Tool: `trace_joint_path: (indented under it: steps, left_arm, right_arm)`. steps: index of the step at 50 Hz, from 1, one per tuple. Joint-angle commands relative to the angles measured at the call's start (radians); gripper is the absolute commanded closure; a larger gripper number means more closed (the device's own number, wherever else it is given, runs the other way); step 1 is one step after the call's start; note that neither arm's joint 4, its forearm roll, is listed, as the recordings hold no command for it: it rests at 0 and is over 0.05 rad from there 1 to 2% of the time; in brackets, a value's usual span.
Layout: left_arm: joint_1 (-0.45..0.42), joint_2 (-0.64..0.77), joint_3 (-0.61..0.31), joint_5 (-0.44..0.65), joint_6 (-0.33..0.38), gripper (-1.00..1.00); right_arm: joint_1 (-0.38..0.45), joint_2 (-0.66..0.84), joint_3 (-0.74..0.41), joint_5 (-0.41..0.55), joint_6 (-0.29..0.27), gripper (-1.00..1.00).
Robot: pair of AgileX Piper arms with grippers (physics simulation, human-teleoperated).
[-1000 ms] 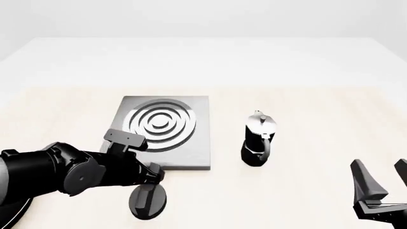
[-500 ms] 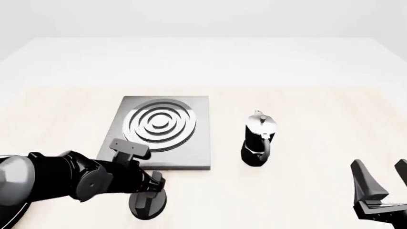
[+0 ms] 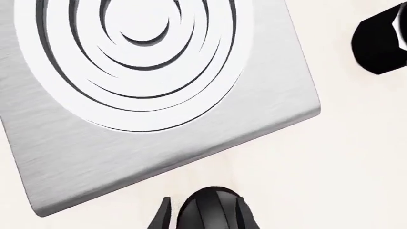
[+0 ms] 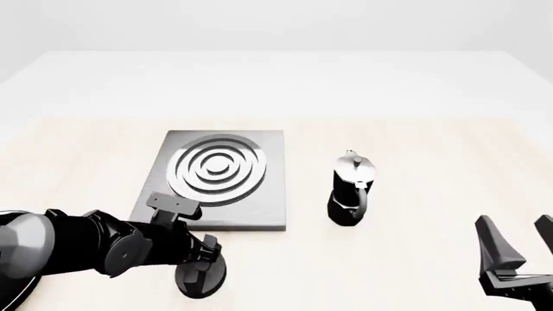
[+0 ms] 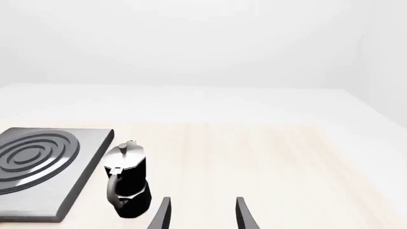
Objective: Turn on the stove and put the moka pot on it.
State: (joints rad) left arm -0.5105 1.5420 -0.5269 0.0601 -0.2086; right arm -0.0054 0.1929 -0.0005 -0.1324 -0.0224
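One stove [image 4: 217,181], one separate black knob [image 4: 201,280], one moka pot [image 4: 350,188] and two arms with grippers are present on a pale table [image 4: 415,136].

The stove is a flat grey square slab carrying a single round burner [image 4: 217,168] of concentric silver rings. It lies left of centre in the front view. The knob lies on the table just in front of the slab's near edge, apart from it.

The left gripper [image 4: 204,258] sits directly over the knob. In the left wrist view its two fingers [image 3: 163,215] flank the knob's ridged top [image 3: 205,211]. Whether they press on it cannot be told, since the fingertips are cut off by the frame edge.

The moka pot stands upright on the table to the right of the stove, near it but not touching, its handle turned toward the arms. Nothing stands between pot and burner.

The right gripper [image 4: 519,243] hangs at the near right, well apart from the pot, its jaws spread and holding nothing; the right wrist view shows both fingers [image 5: 162,214] with open space between them.
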Motion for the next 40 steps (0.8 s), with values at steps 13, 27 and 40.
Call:
trace_joint_path:
  steps: [13,27,40]
  left_arm:
    - [0.120,-0.041,-0.025,0.017,0.098,-1.00]
    - [0.212,-0.125,-0.031,0.031,0.166,-1.00]
    - [0.228,-0.119,-0.008,0.014,0.160,-1.00]
  right_arm:
    - [0.005,0.043,0.000,-0.032,-0.004,-1.00]
    - [0.009,0.046,0.000,-0.032,-0.008,-1.00]
    - [0.010,0.074,0.000,-0.053,-0.013,-1.00]
